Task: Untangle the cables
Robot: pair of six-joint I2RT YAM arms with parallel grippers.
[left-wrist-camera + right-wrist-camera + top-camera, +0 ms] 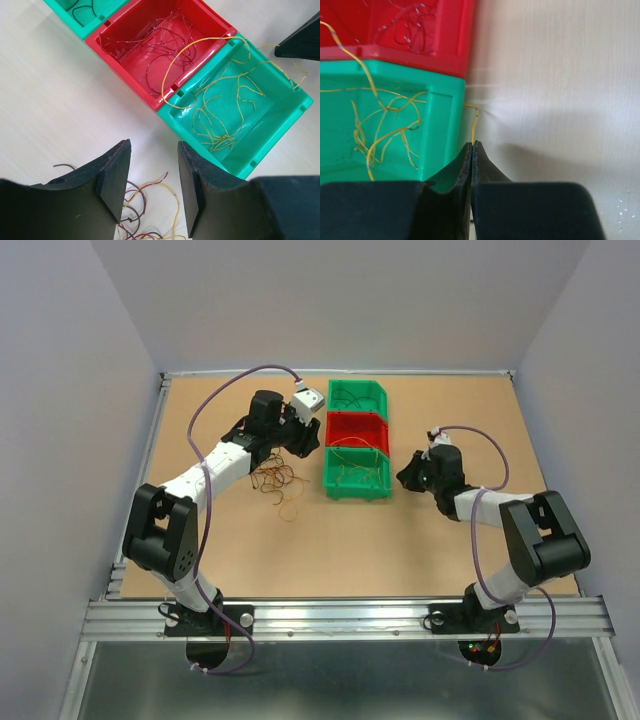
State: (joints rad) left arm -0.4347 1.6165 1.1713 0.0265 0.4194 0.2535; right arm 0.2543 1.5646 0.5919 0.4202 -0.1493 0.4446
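Thin, curly cables [278,480], dark, red and yellow, lie tangled left of the red bin [357,430]. The left claw [154,145] gapes open; the right claw [472,144] pinches a yellow strand [476,122].

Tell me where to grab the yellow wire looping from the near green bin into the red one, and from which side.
Take the yellow loop at the top of its arc over the red bin, coming straight down with the left tool across the strand. There it looks like one strand, apart from the yellow bundle in the near green bin.
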